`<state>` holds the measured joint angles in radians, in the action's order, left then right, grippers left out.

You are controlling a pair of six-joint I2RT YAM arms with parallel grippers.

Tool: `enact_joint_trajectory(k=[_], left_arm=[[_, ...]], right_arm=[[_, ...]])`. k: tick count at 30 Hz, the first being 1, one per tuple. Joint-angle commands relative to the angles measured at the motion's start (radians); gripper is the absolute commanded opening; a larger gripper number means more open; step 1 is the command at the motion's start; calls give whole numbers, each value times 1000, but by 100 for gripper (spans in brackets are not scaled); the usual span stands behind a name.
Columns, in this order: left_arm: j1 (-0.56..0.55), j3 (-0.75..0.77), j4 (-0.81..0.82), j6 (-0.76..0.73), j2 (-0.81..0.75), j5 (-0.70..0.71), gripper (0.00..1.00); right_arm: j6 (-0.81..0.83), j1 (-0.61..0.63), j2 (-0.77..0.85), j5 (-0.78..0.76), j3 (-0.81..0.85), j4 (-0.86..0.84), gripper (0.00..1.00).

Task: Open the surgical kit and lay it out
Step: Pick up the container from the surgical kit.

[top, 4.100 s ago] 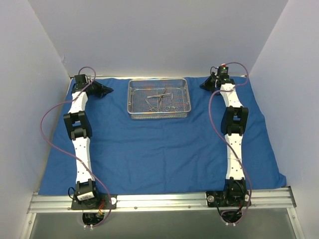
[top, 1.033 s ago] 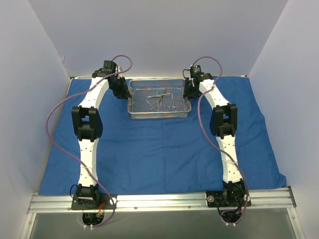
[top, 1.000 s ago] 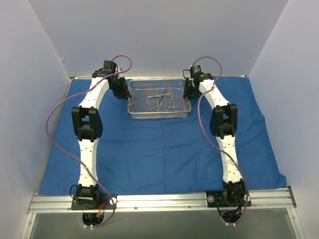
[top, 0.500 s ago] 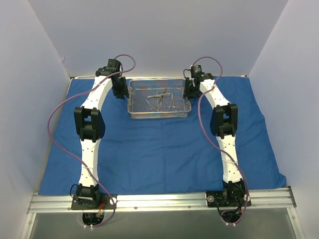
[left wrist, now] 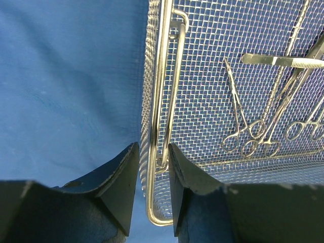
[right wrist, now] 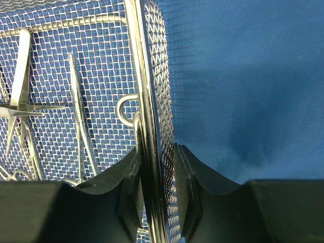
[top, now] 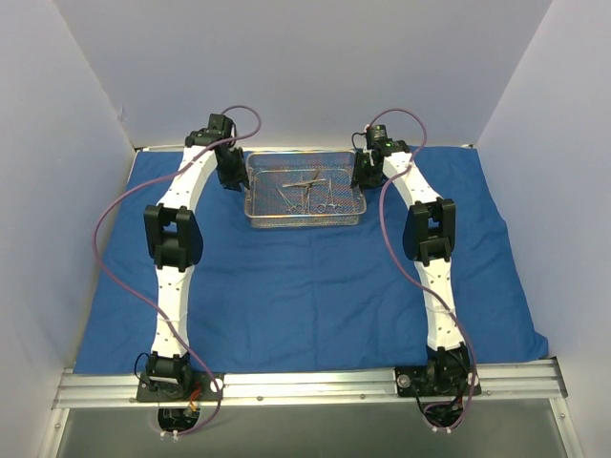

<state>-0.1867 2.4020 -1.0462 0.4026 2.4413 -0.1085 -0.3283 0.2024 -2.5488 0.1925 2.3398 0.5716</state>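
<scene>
Silver wire-mesh tray [top: 305, 218] upright on spread blue cloth [top: 305, 286]; steel instruments [top: 307, 191] inside.

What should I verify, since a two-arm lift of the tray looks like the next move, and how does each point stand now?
1. The left gripper straddles the left end wall of the tray: ok.
2. The right gripper straddles the right end wall: ok.
3. Both grips closed firmly on the wire: cannot tell from either wrist view.
4. The instruments all lie inside the tray: ok.
5. The blue cloth is spread open beneath the tray: ok.
</scene>
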Motion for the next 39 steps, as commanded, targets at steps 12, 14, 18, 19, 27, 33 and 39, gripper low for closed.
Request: enact_joint_trajectory(k=[12, 14, 18, 19, 27, 33, 39], left_arm=[[-11, 51, 35, -5, 85, -48, 38], [-10, 62, 28, 2, 96, -46, 35], [-10, 80, 28, 5, 117, -57, 20], [-10, 83, 29, 8, 117, -60, 14], [3, 91, 46, 53, 35, -95, 2], [32, 75, 71, 73, -65, -140, 2], [64, 51, 66, 62, -165, -132, 2]], right_arm=[[-28, 2, -37, 12, 10, 11, 26], [-29, 6, -41, 12, 10, 10, 25], [-41, 14, -45, 10, 12, 11, 17], [-46, 15, -44, 10, 13, 11, 13], [-66, 20, 15, -18, 67, 2, 0], [-77, 29, 114, -30, 73, -9, 0], [-94, 84, 180, 5, 73, 60, 0]])
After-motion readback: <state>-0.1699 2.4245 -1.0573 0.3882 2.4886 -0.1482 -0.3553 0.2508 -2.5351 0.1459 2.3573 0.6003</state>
